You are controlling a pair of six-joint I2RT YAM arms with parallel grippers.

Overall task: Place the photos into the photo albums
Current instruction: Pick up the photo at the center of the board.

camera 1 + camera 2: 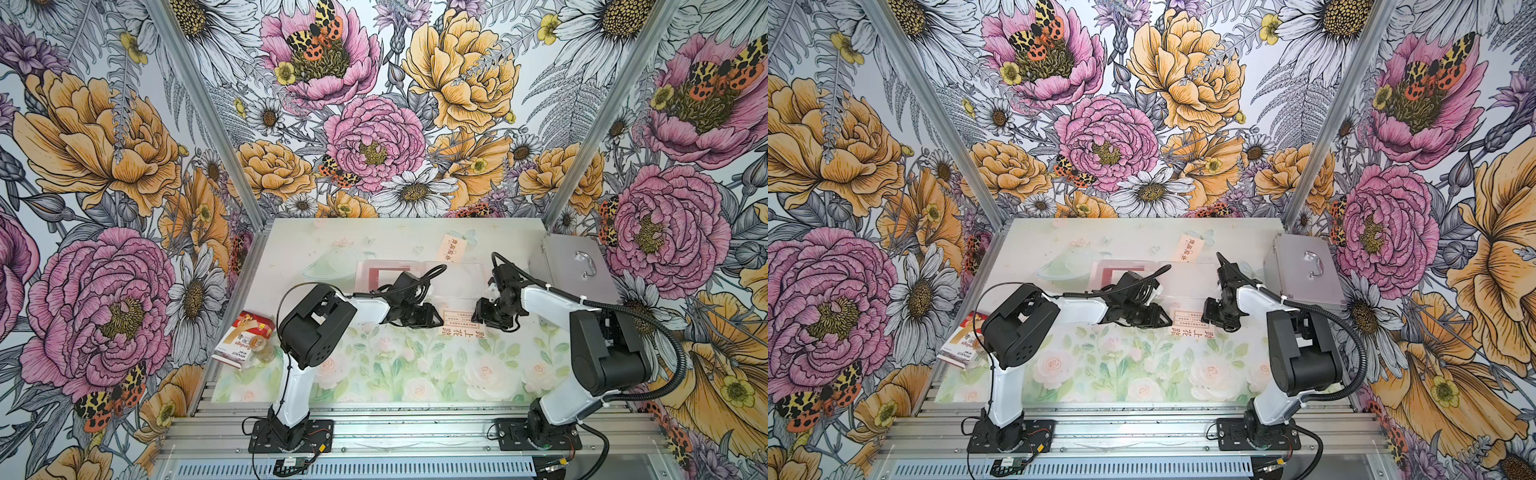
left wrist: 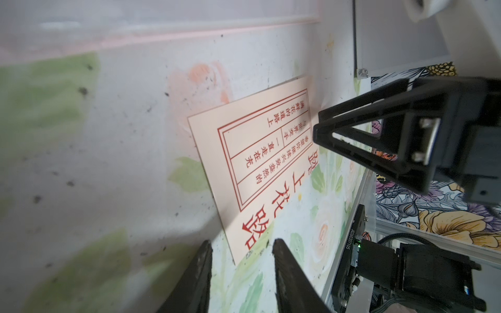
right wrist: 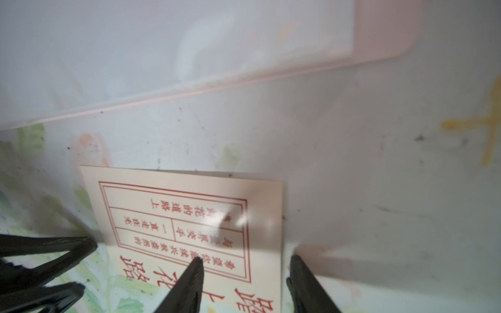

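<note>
The floral-printed tabletop point(image 1: 415, 374) fills the floor of the cell. At its far right corner stands a silver metal case point(image 1: 573, 266) with a handle on top. The photo album point(image 1: 457, 280) lies open and flat at the middle of the far half, pale pink at its edges, with a red-framed picture showing in its left page. In both top views the left arm's wrist and cable cover the album's middle. A red-and-white bandage carton point(image 1: 241, 340) lies at the left edge, partly behind the left arm's elbow.

One cream photo point(image 1: 453, 249) lies beyond the album, close to its far edge. Another cream photo point(image 1: 455, 328), printed in red characters, lies flat on the tabletop just in front of the album and apart from it.

The left gripper point(image 2: 242, 244) sits low at one corner of this photo, jaws apart. The right gripper point(image 3: 246, 258) faces it from the other side, jaws apart, straddling the photo's edge with one finger point(image 3: 189, 281) over the print.
</note>
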